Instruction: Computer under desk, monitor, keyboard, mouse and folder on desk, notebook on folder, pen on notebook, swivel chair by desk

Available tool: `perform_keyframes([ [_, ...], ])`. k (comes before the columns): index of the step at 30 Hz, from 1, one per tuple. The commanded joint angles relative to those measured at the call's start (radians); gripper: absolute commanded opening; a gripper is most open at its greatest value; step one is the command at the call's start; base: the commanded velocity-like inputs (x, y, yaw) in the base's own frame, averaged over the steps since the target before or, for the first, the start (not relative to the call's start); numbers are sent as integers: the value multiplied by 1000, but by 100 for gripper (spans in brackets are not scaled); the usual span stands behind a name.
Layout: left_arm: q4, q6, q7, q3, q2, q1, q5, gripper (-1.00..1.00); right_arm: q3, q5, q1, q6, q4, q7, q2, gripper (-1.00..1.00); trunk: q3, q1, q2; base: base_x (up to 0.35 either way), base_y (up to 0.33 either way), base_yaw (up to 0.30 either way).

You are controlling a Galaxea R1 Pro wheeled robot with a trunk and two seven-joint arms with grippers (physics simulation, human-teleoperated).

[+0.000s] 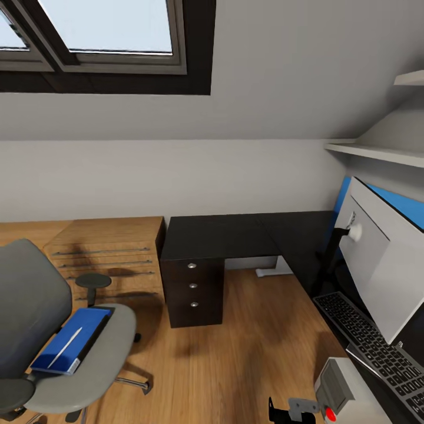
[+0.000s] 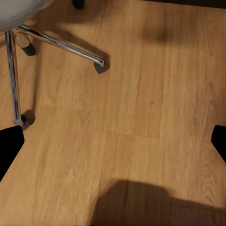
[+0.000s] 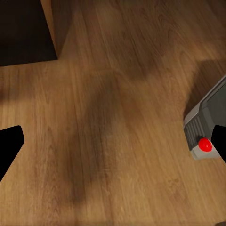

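The blue folder point(image 1: 72, 339) lies on the swivel chair point(image 1: 35, 330) seat, bare floor point(image 1: 247, 347) between chair and desk point(image 1: 235, 235). The keyboard point(image 1: 377, 347) lies along the desk's near edge. Both grippers point(image 2: 113, 141) point(image 3: 113, 146) gape wide, holding nothing.

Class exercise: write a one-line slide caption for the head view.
Attic bedroom: blue folder on the swivel chair, black desk with keyboard and monitor, computer on the floor.

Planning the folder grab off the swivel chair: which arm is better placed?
Left, probably. The blue folder lies on the swivel chair seat at the head view's left; the left gripper views its chrome base, the right gripper views the computer.
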Motion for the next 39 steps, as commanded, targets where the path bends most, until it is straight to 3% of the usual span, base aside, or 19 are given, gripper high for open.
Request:
perform_keyframes([
  [1, 1, -3, 2, -2, -2, -1, 4, 100, -6, 11, -1, -3, 2, -7, 0, 100, -1, 0, -1, 0, 0, 0],
  [8, 1, -3, 2, -1, -12, -1, 4, 100, -5, 11, -1, -3, 2, -7, 0, 100, -1, 0, -1, 0, 0, 0],
  [28, 2, -6, -5, 0, -8, -1, 4, 100, -6, 11, -1, -3, 2, -7, 0, 100, -1, 0, -1, -6, 0, 0],
  [39, 2, -5, -7, 0, -8, 0, 4, 100, -6, 11, -1, -3, 2, -7, 0, 100, -1, 0, -1, -267, -33, 0],
])
